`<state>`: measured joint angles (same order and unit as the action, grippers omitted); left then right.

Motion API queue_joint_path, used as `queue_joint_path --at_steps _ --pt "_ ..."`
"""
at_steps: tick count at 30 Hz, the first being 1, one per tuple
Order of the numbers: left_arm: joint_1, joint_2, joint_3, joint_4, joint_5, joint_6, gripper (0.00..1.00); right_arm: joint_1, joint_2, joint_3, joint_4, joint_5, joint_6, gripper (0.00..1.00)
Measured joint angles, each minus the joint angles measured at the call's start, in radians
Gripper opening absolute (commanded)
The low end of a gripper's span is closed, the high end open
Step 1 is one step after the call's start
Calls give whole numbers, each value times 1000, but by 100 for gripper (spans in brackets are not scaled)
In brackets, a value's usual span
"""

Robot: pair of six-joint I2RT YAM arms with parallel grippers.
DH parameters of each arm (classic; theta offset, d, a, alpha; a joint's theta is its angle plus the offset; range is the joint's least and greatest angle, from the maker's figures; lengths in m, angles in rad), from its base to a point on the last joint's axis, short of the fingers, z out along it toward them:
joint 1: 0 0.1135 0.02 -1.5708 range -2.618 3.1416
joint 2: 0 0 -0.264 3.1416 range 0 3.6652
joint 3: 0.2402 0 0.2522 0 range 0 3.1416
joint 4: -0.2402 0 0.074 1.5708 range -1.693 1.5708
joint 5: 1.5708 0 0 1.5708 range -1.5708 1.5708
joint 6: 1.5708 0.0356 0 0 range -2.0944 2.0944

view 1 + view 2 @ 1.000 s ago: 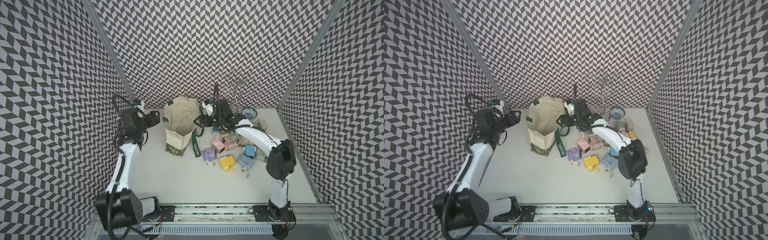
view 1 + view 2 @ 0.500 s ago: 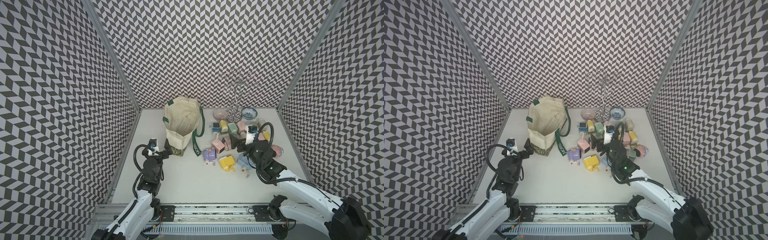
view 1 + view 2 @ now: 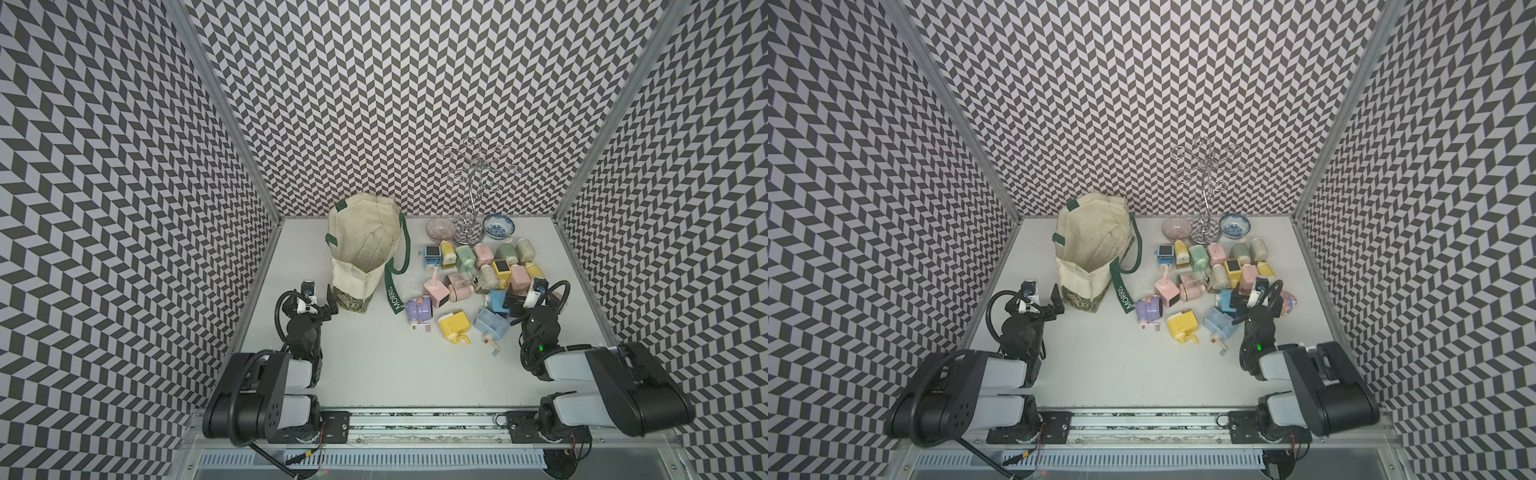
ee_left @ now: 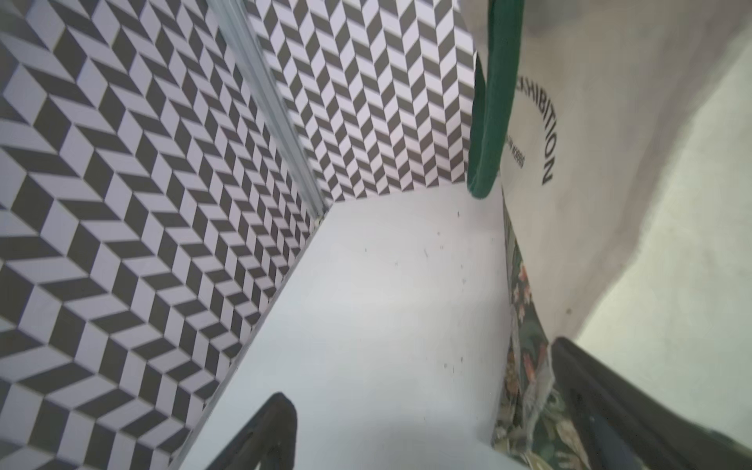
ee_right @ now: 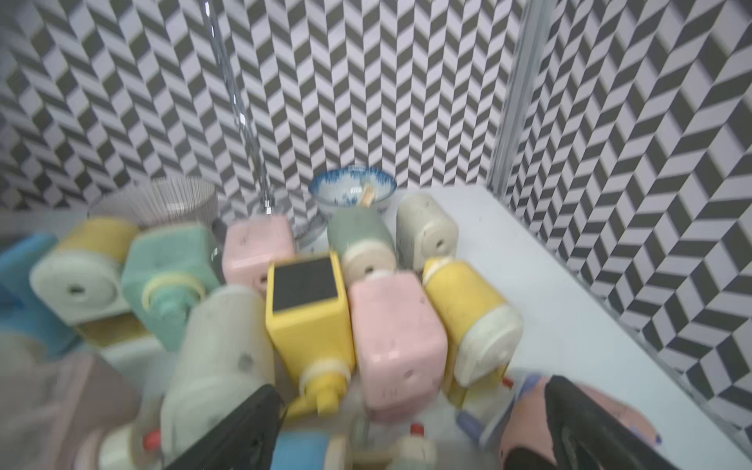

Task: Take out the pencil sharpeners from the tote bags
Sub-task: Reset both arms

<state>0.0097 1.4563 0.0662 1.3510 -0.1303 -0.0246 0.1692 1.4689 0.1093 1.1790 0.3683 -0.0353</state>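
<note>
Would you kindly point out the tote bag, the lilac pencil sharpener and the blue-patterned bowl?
tote bag (image 3: pixel 361 237): in a top view, on its cream inner wall.
lilac pencil sharpener (image 3: pixel 415 311): in a top view, on its body.
blue-patterned bowl (image 3: pixel 491 224): in a top view, on its inner wall.

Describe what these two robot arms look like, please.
Both arms are chunky black joint housings with white link covers. The left arm and right arm each carry looped black cables near the wrist. A green light glows on the right one. The gripper fingers are slim, black.
</note>
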Motion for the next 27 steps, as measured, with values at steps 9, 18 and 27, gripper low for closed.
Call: queue_joint_path --at_steps 9,18,27 --pt "33 104 170 -21 122 -17 100 -99 94 151 73 -135 25 99" --pt "-15 100 176 -73 89 6 100 -118 92 127 109 -209 36 99" --pt "-22 109 196 -111 74 9 100 -118 92 127 110 -224 36 99"
